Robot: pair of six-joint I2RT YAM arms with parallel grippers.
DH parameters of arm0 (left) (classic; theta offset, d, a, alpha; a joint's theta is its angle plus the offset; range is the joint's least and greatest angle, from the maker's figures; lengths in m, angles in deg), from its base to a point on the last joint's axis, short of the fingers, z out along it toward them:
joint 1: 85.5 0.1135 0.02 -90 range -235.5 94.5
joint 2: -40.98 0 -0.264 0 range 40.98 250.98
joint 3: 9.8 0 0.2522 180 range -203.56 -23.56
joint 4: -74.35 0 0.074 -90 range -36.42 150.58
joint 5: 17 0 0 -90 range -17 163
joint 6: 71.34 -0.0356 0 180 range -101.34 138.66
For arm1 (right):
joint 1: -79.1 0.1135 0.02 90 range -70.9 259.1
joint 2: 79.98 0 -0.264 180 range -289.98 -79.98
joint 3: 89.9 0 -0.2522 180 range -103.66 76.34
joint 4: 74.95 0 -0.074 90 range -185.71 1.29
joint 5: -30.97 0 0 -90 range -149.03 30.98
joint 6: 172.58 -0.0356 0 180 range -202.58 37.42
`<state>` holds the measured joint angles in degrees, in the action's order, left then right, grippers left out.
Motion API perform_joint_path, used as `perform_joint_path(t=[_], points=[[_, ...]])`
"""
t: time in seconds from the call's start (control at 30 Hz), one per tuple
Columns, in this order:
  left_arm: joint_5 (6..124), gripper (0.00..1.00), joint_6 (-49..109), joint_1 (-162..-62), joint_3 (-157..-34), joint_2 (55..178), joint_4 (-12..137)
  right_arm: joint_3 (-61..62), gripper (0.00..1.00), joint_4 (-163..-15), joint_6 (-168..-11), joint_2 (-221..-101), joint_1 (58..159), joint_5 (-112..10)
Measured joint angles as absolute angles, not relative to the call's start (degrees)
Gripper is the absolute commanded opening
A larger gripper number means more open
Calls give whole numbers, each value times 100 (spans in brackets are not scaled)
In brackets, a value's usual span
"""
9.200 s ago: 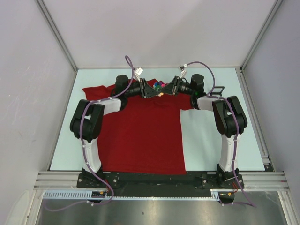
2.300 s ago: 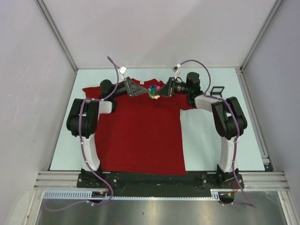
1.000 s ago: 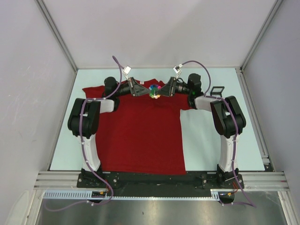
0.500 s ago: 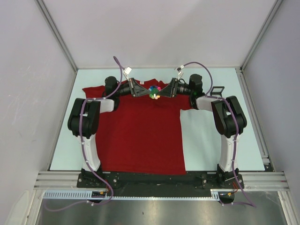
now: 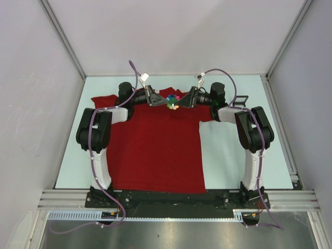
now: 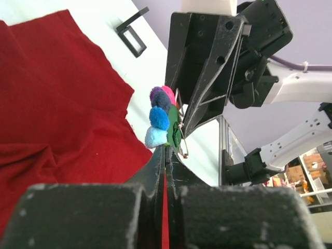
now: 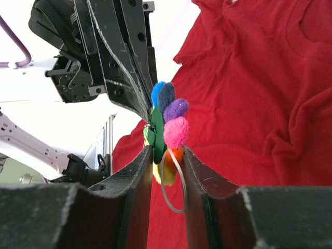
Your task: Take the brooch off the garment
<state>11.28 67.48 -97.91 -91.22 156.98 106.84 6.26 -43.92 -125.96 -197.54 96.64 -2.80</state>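
Observation:
The dark-red garment (image 5: 155,150) lies flat on the table, neck at the far side. The brooch (image 5: 173,101), a cluster of coloured pompoms on a green backing, is held in the air above the garment, between both grippers. My left gripper (image 5: 164,101) is shut right at the brooch's edge, above the garment; no cloth is between its fingertips (image 6: 167,150). My right gripper (image 5: 181,101) is closing on the brooch (image 7: 174,129), its fingers (image 7: 167,153) around the green backing and the yellow and orange balls. A thin ring hangs between them.
A small black frame-like object (image 5: 240,99) stands on the pale table right of the garment; it also shows in the left wrist view (image 6: 132,36). Enclosure walls stand close on the left, right and far sides.
My left gripper has edged left. The brooch has stayed between the two grippers above the garment.

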Motion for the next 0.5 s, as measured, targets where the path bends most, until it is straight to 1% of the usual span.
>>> perform_joint_path(t=[0.07,0.13,0.2,0.23,0.3,0.33,0.5], points=[[1128,0,6635,-9817,-9150,15698,10540,643,34,-4387,-12593,-19747,9636,-291],[1126,0,6556,-9828,-9161,15698,10437,678,31,-4385,-12587,-19730,9607,-313],[1124,0,6501,-9834,-9161,15698,10361,713,30,-4383,-12585,-19717,9572,-317],[1124,0,6468,-9837,-9161,15698,10324,720,23,-4387,-12582,-19710,9557,-321],[1122,0,6442,-9837,-9163,15698,10271,726,18,-4383,-12572,-19701,9540,-326],[1124,0,6416,-9837,-9166,15698,10249,729,13,-4383,-12563,-19695,9535,-326],[1128,1,6359,-9848,-9207,15698,10193,735,0,-4339,-12565,-19677,9524,-321]])
